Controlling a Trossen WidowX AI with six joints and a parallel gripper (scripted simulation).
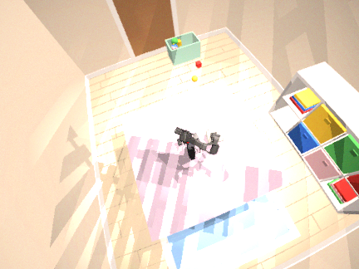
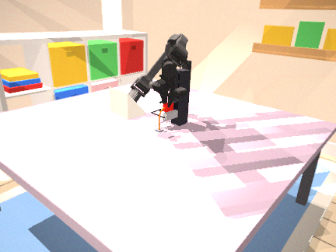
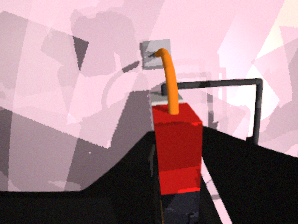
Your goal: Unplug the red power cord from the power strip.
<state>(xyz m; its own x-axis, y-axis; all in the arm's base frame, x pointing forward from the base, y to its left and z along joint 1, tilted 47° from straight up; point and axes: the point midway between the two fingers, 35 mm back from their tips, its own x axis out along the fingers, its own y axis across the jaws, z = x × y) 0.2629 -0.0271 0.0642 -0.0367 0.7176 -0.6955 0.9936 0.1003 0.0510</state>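
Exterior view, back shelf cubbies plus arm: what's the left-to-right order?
Stack of flat yellow, blue and red boards → yellow storage bin → green storage bin → red storage bin → black robot arm, its gripper closing on the red plug.

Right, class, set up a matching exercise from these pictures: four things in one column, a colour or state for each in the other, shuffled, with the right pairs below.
Things:
1. plug
2. cord
3. gripper
4. toy bin

Colours or states:
A. orange, curving up from the plug
B. pale green, on the floor
C. red, between the gripper's fingers
D. black, closing on the plug

Pairs: 1-C, 2-A, 3-D, 4-B
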